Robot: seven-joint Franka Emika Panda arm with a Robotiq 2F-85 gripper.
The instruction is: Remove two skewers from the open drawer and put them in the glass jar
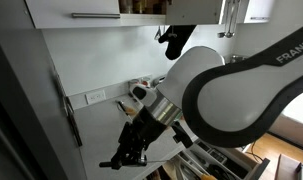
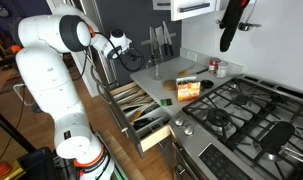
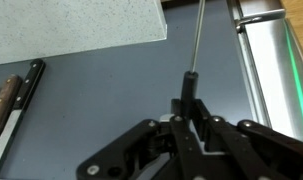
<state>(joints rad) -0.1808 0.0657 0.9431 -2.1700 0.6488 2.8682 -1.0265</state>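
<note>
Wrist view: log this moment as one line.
claw: shut on skewer | skewer: one, sticking out beyond claw | drawer: open | stage: skewer gripped, not yet placed

Even indoor light, soft focus; green glare at wrist view's right.

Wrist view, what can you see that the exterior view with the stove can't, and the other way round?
Only the wrist view shows the thin skewer pinched in the shut gripper. Only the exterior view shows the open drawer with its pale front, the stove burners, an orange box and the white arm. Both show the gripper and the pale countertop.
</note>
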